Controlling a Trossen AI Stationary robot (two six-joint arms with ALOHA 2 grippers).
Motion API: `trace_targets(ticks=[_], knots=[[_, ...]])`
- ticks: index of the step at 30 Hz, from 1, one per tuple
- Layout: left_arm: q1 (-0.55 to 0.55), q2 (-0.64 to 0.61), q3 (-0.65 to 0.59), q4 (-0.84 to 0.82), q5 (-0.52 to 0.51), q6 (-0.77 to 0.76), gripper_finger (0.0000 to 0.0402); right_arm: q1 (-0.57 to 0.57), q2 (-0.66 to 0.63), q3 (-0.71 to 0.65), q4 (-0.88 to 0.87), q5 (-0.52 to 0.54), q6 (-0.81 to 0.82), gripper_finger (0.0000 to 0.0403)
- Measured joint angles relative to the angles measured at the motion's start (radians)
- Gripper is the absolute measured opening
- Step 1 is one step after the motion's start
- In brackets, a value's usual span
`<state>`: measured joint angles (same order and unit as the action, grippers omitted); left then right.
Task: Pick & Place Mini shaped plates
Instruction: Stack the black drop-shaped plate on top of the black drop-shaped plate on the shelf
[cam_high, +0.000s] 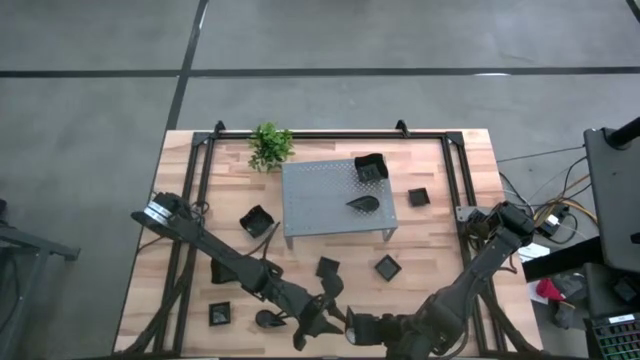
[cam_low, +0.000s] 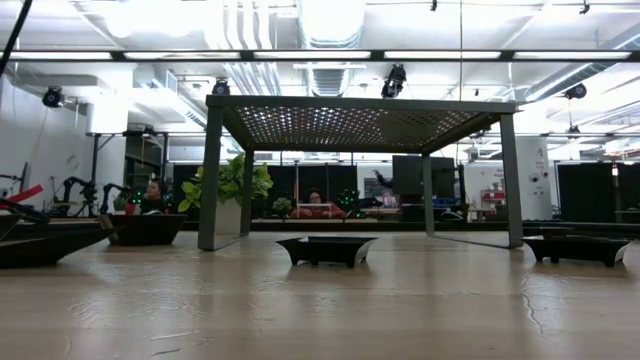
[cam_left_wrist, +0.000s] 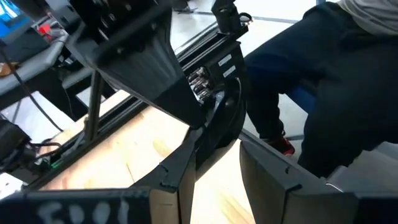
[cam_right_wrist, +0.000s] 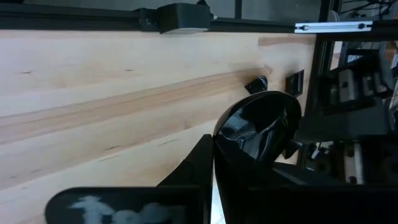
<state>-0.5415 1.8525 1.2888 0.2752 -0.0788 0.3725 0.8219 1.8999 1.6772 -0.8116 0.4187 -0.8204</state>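
Both grippers are seen at the near edge of the table (cam_high: 440, 240). A glossy black teardrop plate (cam_right_wrist: 258, 134) is clamped on edge in the right gripper (cam_high: 352, 328), and its other side is not yet pinched between the half-spread fingers of the left gripper (cam_high: 322, 318). Square plates (cam_high: 328, 268) are scattered farther back on the wood. Beyond them, two more plates (cam_high: 370, 168) are carried on the grey stand (cam_high: 320, 200), beside the potted plant (cam_high: 270, 146).

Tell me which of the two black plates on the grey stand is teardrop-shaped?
The teardrop plate lying near the stand's middle; the other, the square plate, sits at its far right corner.
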Motion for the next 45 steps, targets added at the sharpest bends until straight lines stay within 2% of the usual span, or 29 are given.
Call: trace_targets(ticks=[7,17,20,31,35,38,45], knots=[[0.000,0.003,0.000,0.002,0.006,0.000,0.0110,-0.007,0.000,0.000,0.001,-0.001,-0.001,0.0008],[-0.001,-0.001,0.000,0.000,0.025,-0.005,0.0030,-0.017,0.000,0.000,-0.001,0.000,0.018,0.0008],[-0.001,-0.002,0.000,-0.009,0.047,-0.006,0.0007,-0.018,-0.001,0.000,0.007,0.007,0.080,0.0008],[-0.002,-0.007,0.000,-0.011,0.077,-0.043,0.0001,-0.023,-0.002,0.000,0.025,0.174,0.337,0.0012],[0.000,-0.022,0.000,-0.034,0.006,-0.058,0.0000,-0.021,-0.007,0.003,-0.045,0.294,0.508,0.0033],[-0.004,-0.028,0.000,-0.055,-0.118,-0.065,0.0000,-0.017,-0.022,0.018,-0.160,0.364,0.623,0.0047],[-0.006,-0.028,0.009,-0.130,-0.387,-0.062,0.0000,0.033,-0.085,0.032,-0.346,0.370,0.987,0.0053]])
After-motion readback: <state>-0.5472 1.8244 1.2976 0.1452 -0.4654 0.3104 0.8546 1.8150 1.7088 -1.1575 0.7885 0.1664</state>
